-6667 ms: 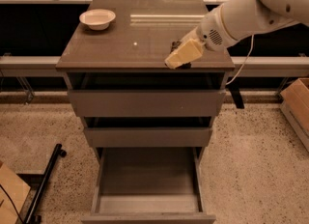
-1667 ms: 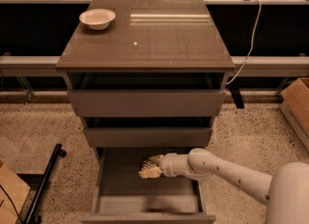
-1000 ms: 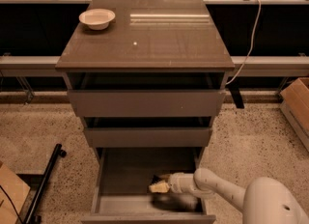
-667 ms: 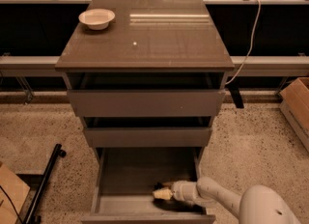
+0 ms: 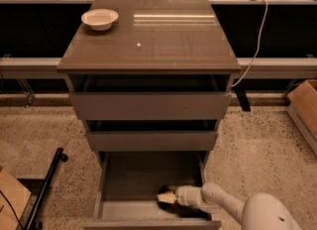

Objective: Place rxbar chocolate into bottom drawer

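The bottom drawer (image 5: 130, 187) of the grey-brown cabinet is pulled out and open. My gripper (image 5: 166, 198) is reached down inside it, low over the drawer floor at the front right, with my white arm (image 5: 223, 205) coming in from the lower right. A small dark shape (image 5: 162, 190) sits right at the gripper's tip. It looks like the rxbar chocolate, but most of it is hidden in shadow. I cannot tell whether it is held or lying on the floor of the drawer.
The two shallower drawers (image 5: 148, 106) above are slightly open. A cream-white bowl (image 5: 99, 19) stands on the cabinet top (image 5: 163, 40) at the back left. A black pole (image 5: 47, 184) and cardboard (image 5: 10, 199) lie on the floor at left, and a cardboard box (image 5: 304, 107) at right.
The gripper came off the cabinet top, went down into the bottom drawer, and has stayed almost still over the last second.
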Action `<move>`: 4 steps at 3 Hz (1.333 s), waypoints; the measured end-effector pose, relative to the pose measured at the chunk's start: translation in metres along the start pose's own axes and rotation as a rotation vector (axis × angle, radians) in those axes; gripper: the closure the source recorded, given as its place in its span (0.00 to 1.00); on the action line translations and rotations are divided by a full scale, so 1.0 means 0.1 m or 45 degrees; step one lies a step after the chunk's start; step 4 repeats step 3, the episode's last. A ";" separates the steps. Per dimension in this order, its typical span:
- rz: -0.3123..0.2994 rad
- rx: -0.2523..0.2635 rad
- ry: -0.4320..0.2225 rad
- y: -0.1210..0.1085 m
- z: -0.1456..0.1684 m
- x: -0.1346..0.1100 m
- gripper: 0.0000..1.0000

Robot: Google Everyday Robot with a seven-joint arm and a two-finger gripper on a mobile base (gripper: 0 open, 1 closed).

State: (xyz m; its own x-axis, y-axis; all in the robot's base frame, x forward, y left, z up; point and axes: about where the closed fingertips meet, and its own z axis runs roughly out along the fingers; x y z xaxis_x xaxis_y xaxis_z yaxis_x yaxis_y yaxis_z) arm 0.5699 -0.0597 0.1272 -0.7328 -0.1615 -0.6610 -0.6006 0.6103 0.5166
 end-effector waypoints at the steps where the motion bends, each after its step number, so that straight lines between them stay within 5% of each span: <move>1: 0.001 -0.004 0.001 0.01 0.02 0.01 0.03; 4: 0.001 -0.006 0.002 0.07 -0.02 -0.05 0.00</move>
